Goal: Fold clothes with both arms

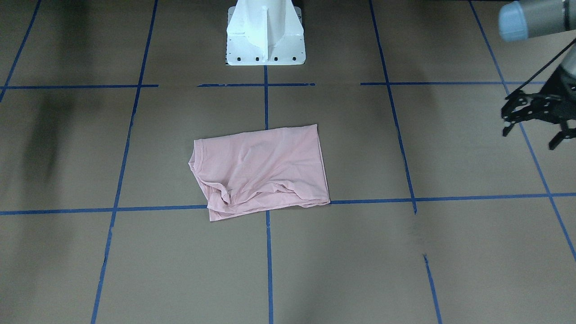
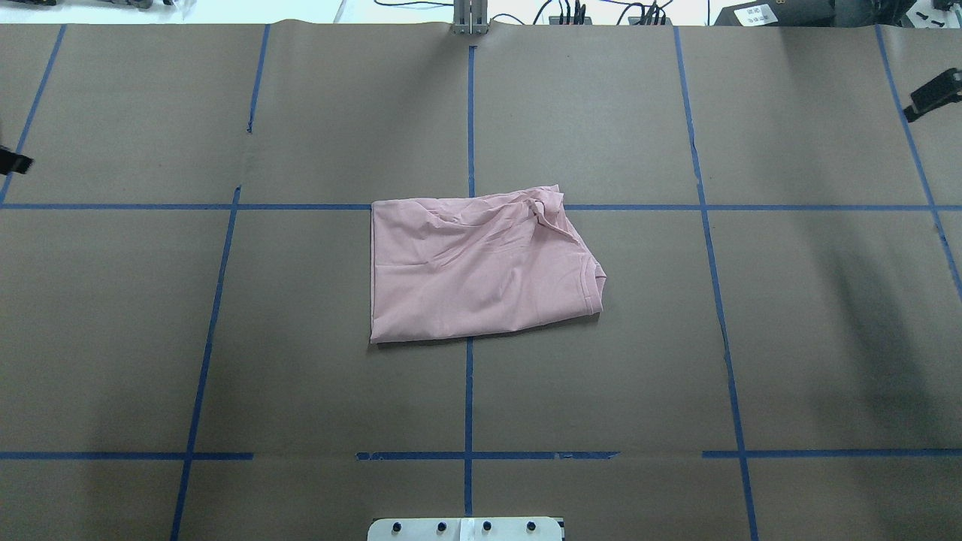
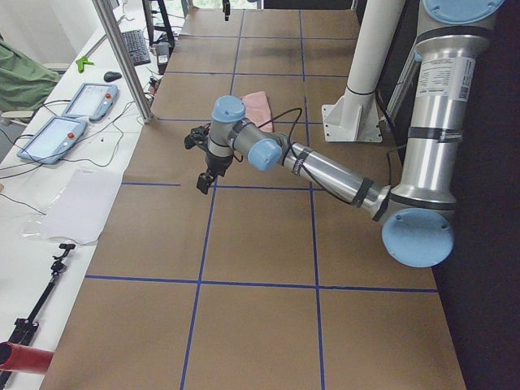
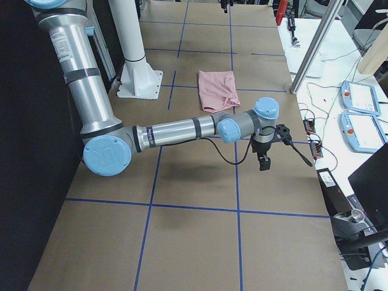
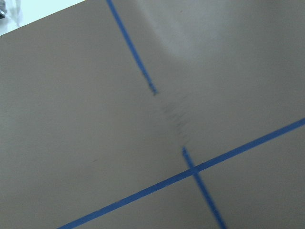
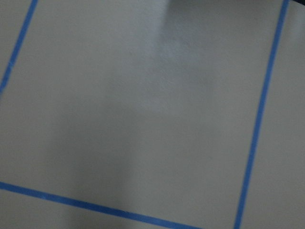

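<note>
The pale pink T-shirt point(image 1: 265, 166) lies folded into a rough rectangle at the table's middle, plain side up, with bunched wrinkles at its collar end point(image 2: 552, 210). No print shows. My left gripper point(image 1: 531, 137) hovers far off to the shirt's side above bare paper, fingers spread open and holding nothing. In the exterior left view the left gripper point(image 3: 203, 166) points down at the table. My right gripper point(image 4: 265, 156) hangs over the opposite end, well clear of the shirt point(image 4: 217, 90). Only a black sliver of the right gripper point(image 2: 932, 94) shows overhead, but it is open.
Brown paper with blue tape lines point(image 2: 470, 376) covers the table. The white pedestal base point(image 1: 265, 40) stands behind the shirt. Teach pendants point(image 3: 65, 122), a keyboard and cables lie on the side bench beyond a metal post point(image 3: 122, 57).
</note>
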Controlling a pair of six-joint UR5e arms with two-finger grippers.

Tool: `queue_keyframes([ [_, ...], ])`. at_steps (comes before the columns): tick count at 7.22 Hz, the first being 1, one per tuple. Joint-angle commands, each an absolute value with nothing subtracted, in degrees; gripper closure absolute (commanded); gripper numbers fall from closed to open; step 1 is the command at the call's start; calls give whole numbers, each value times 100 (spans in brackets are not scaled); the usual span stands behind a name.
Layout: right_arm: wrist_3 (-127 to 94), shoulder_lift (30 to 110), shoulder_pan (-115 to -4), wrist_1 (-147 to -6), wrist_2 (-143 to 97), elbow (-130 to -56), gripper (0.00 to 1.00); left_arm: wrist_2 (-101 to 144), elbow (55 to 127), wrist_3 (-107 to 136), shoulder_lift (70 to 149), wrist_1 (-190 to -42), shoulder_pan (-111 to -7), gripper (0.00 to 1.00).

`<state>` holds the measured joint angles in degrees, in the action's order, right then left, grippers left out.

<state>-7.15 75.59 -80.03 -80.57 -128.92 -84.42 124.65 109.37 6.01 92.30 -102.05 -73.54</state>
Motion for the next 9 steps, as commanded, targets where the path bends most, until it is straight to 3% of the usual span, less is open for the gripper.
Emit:
queue_keyframes([
  [1,-194,8555,-8279,-7617,-12938,-8385,0,12954,10505,123,8694,-10186,-8103,0],
  [5,-87,9218,-8909,-7567,-13445,-8199,0,13042,9599,88,8657,-10169,-8754,0],
  [7,-88,9237,-8991,-9124,-13545,-9274,0,13508,9606,79,8613,-9610,-8806,0],
  [9,-18,9386,-8991,-9361,-13307,-9633,0,13518,9737,35,8464,-9580,-8833,0],
])
